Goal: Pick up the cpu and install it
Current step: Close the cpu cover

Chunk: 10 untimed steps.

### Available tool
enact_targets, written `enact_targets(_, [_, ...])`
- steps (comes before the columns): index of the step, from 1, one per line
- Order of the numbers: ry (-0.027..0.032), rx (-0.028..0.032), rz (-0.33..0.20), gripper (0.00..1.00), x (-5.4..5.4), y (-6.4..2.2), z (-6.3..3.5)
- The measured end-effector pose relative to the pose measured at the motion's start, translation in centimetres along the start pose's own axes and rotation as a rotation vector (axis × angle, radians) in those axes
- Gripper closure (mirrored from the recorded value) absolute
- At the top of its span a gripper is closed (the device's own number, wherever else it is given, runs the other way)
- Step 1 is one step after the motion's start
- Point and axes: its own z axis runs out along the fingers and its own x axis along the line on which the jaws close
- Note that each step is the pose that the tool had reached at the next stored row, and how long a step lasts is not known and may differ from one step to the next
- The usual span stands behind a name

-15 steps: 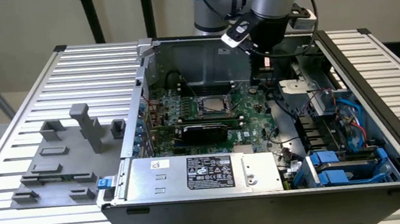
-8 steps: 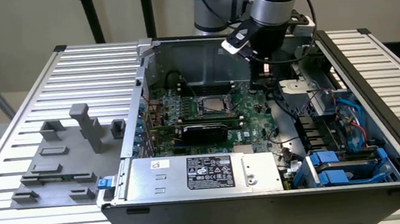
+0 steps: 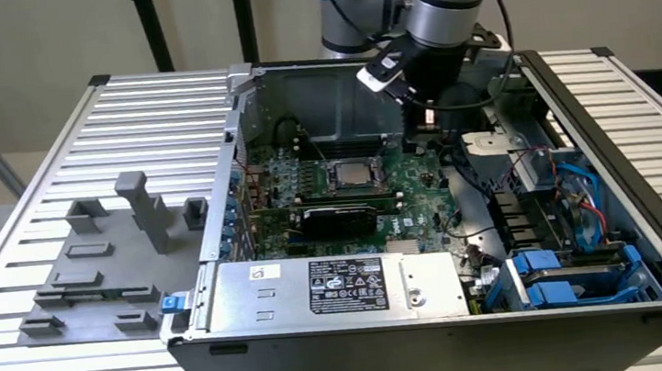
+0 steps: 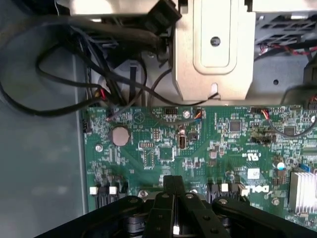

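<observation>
The cpu (image 3: 351, 173), a small silvery square chip, lies flat inside the black-framed socket on the green motherboard (image 3: 415, 218) in the open computer case. My gripper (image 3: 430, 126) hangs over the board to the exterior view's right of the socket, apart from the chip. In the wrist view the gripper (image 4: 173, 184) has its black fingers (image 4: 169, 198) pressed together with nothing between them, just above the motherboard (image 4: 148, 158) near a round coin battery (image 4: 120, 135).
A silver power supply (image 3: 335, 288) spans the case's near side. Grey fixture blocks (image 3: 106, 264) stand on the slatted table at the exterior view's left. Blue drive caddies (image 3: 575, 275) and black cables (image 4: 59, 94) fill the case's right side. A metal bracket (image 4: 214, 49) sits beyond the board.
</observation>
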Motion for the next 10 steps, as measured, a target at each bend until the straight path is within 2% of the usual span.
enact_targets(4, [-0.0022, 0.0337, 0.0, 0.89, 0.0, -0.73, 0.1])
enact_targets(10, [-0.0043, 0.0704, 0.0, 0.89, -0.1, -2.4, 0.38])
